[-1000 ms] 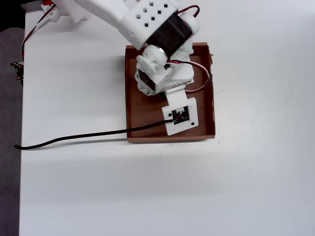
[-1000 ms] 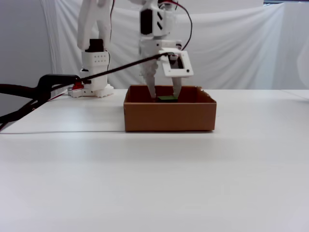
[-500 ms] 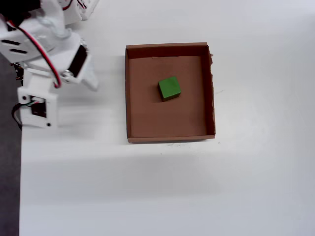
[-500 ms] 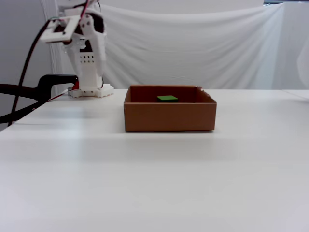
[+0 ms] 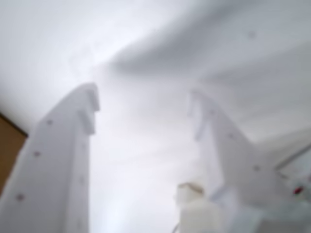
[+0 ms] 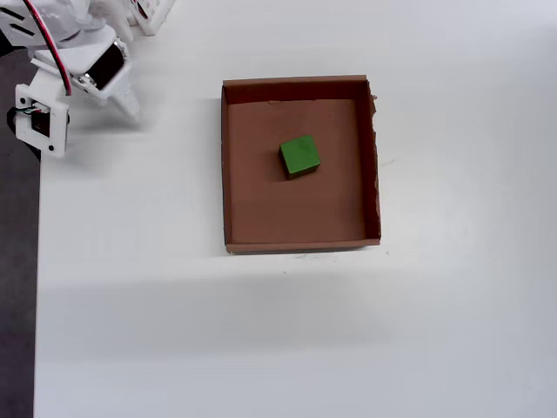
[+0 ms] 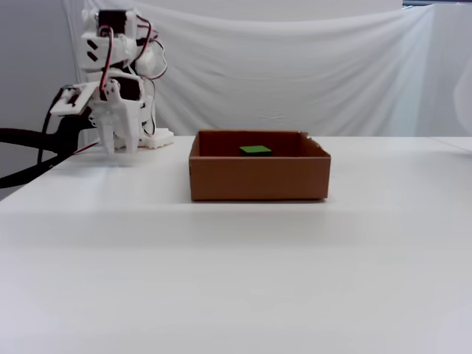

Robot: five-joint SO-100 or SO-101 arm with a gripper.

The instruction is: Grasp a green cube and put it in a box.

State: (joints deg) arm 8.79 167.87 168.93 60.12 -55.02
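Note:
The green cube [image 6: 299,156] lies inside the brown cardboard box [image 6: 224,174], a little above its middle; in the fixed view only the cube's top [image 7: 256,150] shows above the box's front wall [image 7: 258,177]. My white gripper [image 6: 128,103] hangs over the table well to the left of the box, also in the fixed view [image 7: 118,146]. In the wrist view the gripper [image 5: 143,104] is open, with only white table between its two fingers. A brown patch [image 5: 8,145] shows at the left edge of that view.
The table's left edge [image 6: 38,261] runs close beside the arm, with dark floor beyond. A black cable [image 7: 29,136] hangs at the left. The arm's white base [image 6: 150,16] stands at the back. A white cloth [image 7: 295,66] hangs behind the table.

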